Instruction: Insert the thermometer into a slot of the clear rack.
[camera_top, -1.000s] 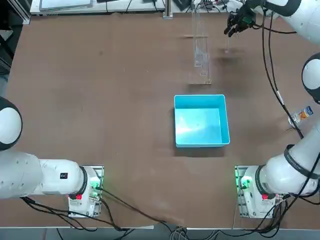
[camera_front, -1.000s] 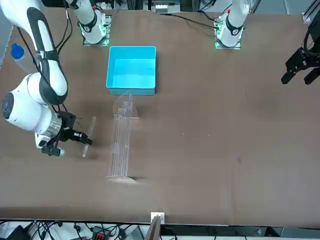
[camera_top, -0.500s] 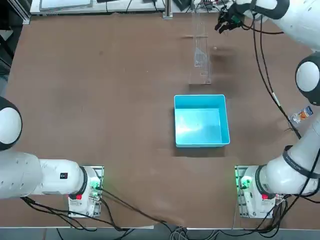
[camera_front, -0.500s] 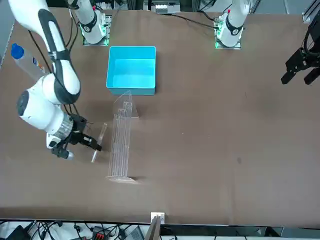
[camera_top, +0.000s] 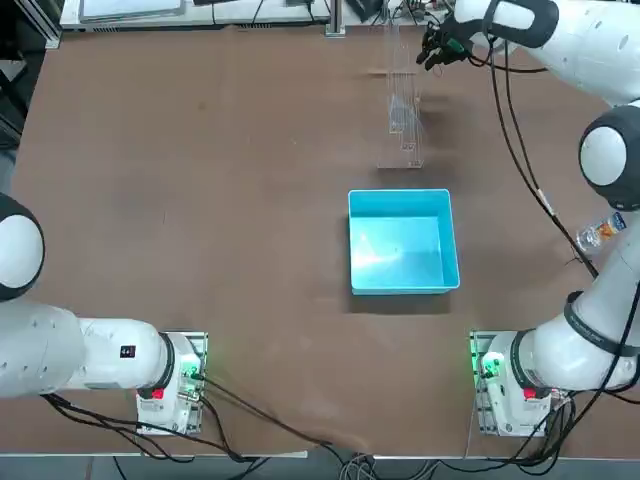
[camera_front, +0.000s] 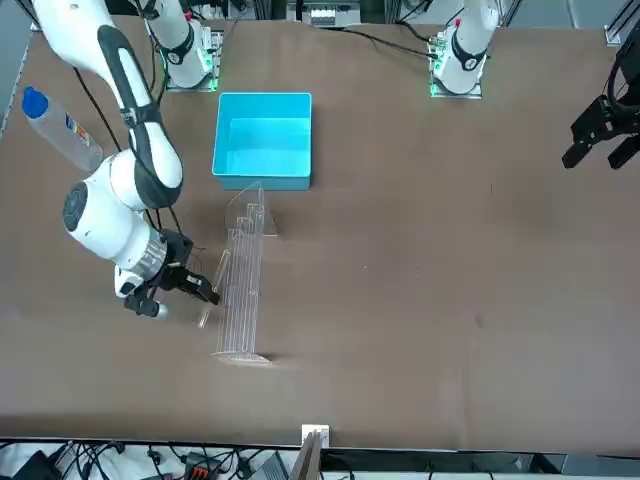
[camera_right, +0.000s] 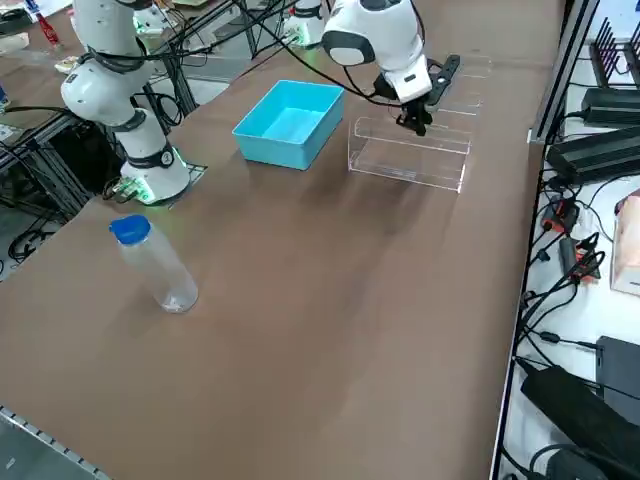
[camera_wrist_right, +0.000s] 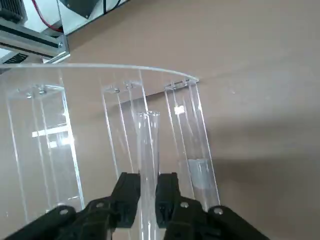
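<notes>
My right gripper (camera_wrist_right: 147, 196) is shut on the thermometer (camera_wrist_right: 148, 145), a thin clear glass tube standing up between the fingers. The clear rack (camera_wrist_right: 100, 85) is right in front of it, its top tier and posts filling the wrist view. From above, the gripper (camera_top: 432, 55) hovers at the far end of the rack (camera_top: 403, 100), just to its right. In the front view the gripper (camera_front: 195, 290) holds the tube (camera_front: 218, 275) tilted against the rack's (camera_front: 240, 300) side. The right side view shows the gripper (camera_right: 420, 115) above the rack (camera_right: 410, 155).
A bright-blue open box (camera_top: 402, 240) sits nearer the robot than the rack. A clear bottle with a blue cap (camera_right: 155, 265) lies at the table's right edge (camera_top: 603, 230). Black cables trail from the right arm over the table's right side.
The right gripper has carried the thermometer leftward in the top view, from beside the rack to right at its far end. The rack and box have not moved.
</notes>
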